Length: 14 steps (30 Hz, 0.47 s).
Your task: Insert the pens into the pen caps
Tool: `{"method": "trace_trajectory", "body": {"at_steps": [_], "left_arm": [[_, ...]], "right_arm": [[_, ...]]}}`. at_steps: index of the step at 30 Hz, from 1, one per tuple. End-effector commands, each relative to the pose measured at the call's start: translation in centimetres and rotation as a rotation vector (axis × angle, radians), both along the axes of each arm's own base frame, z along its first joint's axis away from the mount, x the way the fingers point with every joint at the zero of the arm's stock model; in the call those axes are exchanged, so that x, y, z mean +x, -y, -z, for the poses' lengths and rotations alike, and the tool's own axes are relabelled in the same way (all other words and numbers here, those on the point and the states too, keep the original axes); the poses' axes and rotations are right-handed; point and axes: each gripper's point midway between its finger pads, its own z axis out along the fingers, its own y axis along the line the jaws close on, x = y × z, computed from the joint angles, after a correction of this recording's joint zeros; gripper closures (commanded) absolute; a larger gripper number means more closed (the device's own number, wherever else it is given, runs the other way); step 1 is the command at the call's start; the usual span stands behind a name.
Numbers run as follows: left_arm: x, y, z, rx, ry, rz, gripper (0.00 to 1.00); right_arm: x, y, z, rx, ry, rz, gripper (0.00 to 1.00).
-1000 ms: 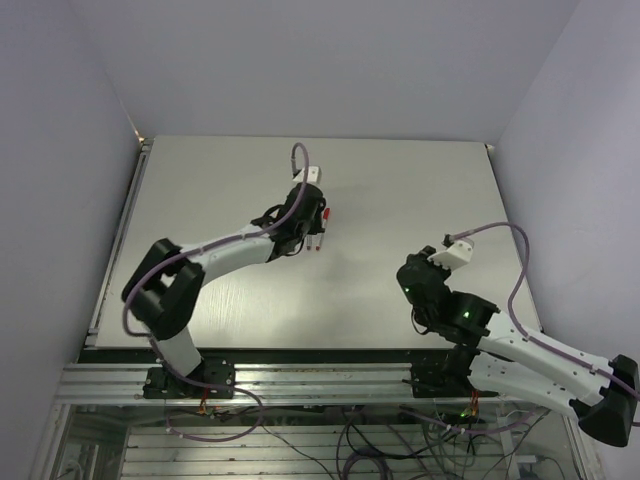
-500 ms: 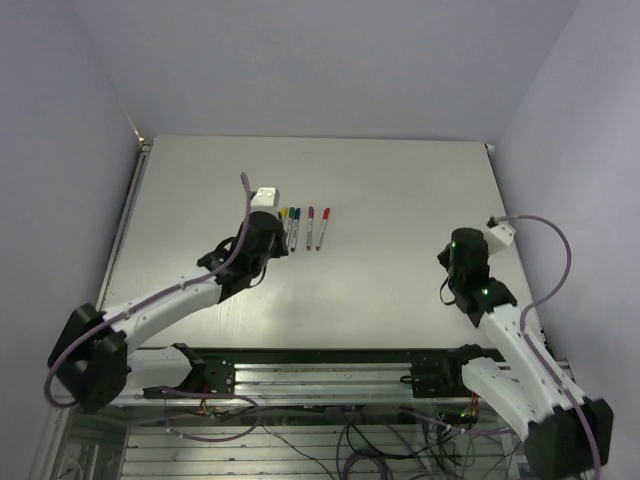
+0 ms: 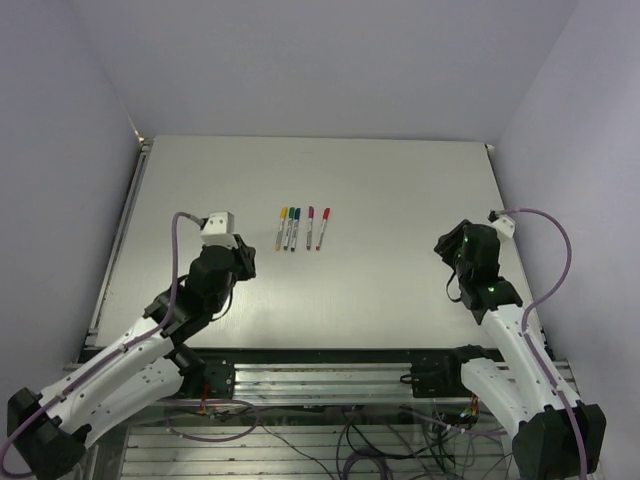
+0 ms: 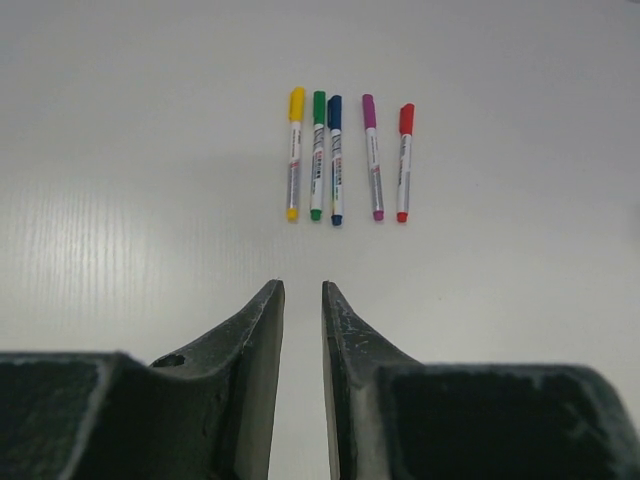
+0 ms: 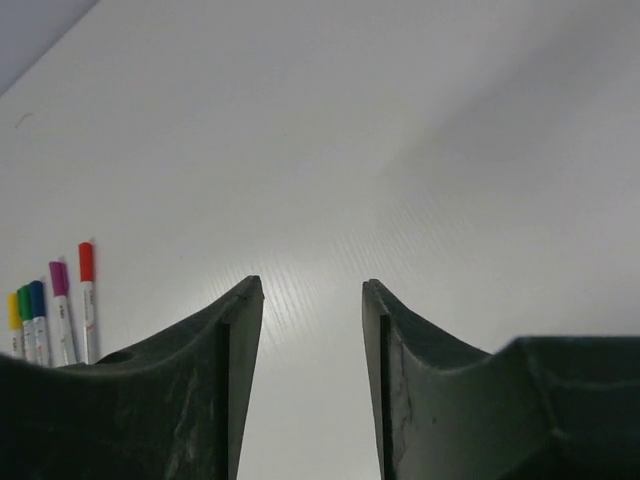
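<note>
- The left end effector [image 4: 303, 290] hangs well above the surface [image 4: 120, 150] and points at the pens. Its two fingers are almost together, with just a thin gap. It holds nothing.
- The pens [image 4: 335, 158] lie flat on the surface, well ahead of that end effector. They are side by side in a neat row, all pointing the same way, so each one is easy to tell apart.
- From the left come the yellow pen [image 4: 294, 152], the green pen [image 4: 317, 155], the blue pen [image 4: 335, 165], the purple pen [image 4: 372, 160] and the red pen [image 4: 403, 165]. Green and blue lie very close together. The others have small gaps between them.
- The pen caps [image 4: 297, 102] each sit on the far end of a pen of the same colour. None lies loose, so I think the job is done.
- The right end effector [image 5: 312, 285] is far off to the right, well apart from the row. Its fingers are apart and hold nothing. I think it is there to be out of the way.
</note>
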Motion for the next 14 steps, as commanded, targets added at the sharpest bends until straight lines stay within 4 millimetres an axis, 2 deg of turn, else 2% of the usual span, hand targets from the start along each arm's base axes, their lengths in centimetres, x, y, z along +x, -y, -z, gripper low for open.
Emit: {"method": "trace_trajectory", "body": {"at_steps": [1,8,11,14], "left_arm": [[-1.0,-1.9,0.9,0.015,-0.022,-0.053,0.69],[-1.6,-2.6,1.0,0.009,-0.027,-0.067,0.69],[-1.6,-2.5,1.2,0.009,-0.034,-0.063,0.69],[-1.6,-2.3,1.2,0.006,-0.038,-0.058,0.69]], "right_arm": [[-0.8,0.7,0.2,-0.013,-0.014,0.029,0.54],[-1.3,1.4,0.1,0.005,0.012,0.086,0.54],[-1.5,1.8,0.2,-0.010,0.006,0.102,0.57],[-1.5,1.7,0.1,-0.010,-0.006,0.099,0.55]]}}
